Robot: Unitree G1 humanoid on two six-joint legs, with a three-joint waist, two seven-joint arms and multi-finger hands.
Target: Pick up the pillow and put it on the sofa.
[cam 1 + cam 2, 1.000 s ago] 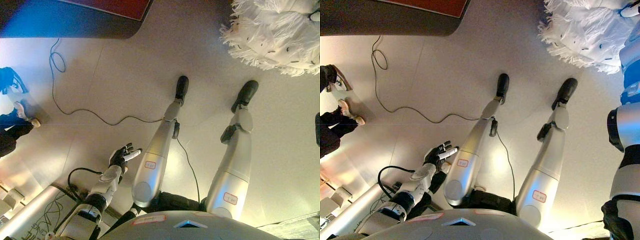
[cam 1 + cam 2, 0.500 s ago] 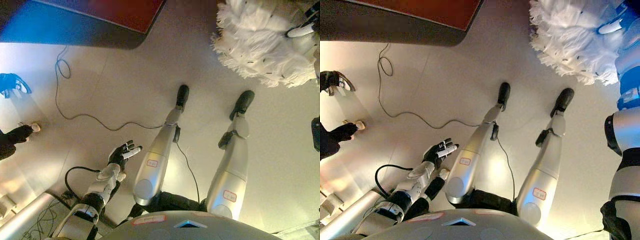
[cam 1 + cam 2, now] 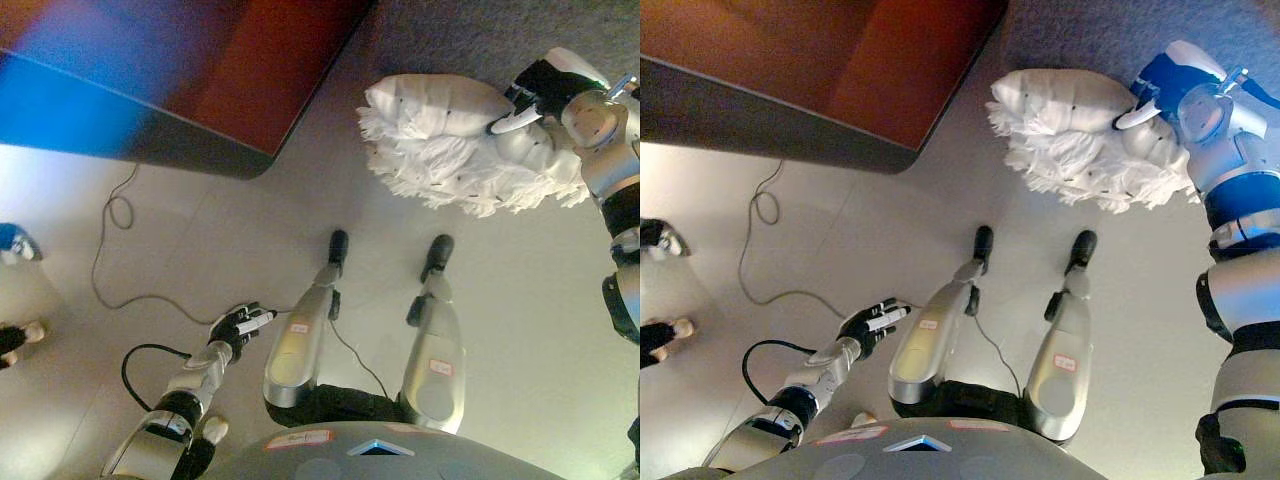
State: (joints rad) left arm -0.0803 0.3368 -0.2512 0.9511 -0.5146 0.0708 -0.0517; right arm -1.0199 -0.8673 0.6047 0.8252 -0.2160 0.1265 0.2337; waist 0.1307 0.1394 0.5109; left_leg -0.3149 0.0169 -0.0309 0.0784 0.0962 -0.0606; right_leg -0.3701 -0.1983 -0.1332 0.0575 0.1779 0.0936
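A large dark red-brown table (image 3: pixel 250 80) is seen across the upper left of both views, its dark front edge running diagonally down to the floor (image 3: pixel 250 230), well apart from both hands and to the left of the right hand. The pale, glossy floor fills most of the rest of the scene, and a strip of the grey sofa (image 3: pixel 470 40) is visible at the top, behind the right hand.

The white shaggy pillow (image 3: pixel 440 145) is held up in the air at the upper right, clear of the floor and beside the table's corner, not on it. It is gripped by the right hand (image 3: pixel 545 90), which comes in from the right side; the dark fingers are curled into the pillow's right-hand end, and a white fingertip (image 3: pixel 505 122) is pressed into the fluff. The bulk of the pillow extends to the left of that hand, with its fringe hanging below.

The left hand (image 3: pixel 238 325) is shown low at the lower left, well apart from the pillow, held over the floor with nothing in it; its fingers are loosely bent and relaxed, one white-covered finger pointing right.

A thin grey cable (image 3: pixel 120 260) is looped on the floor to the upper left of the left hand. A person's shoe (image 3: pixel 665 330) is glimpsed at the far left edge, left of that hand.
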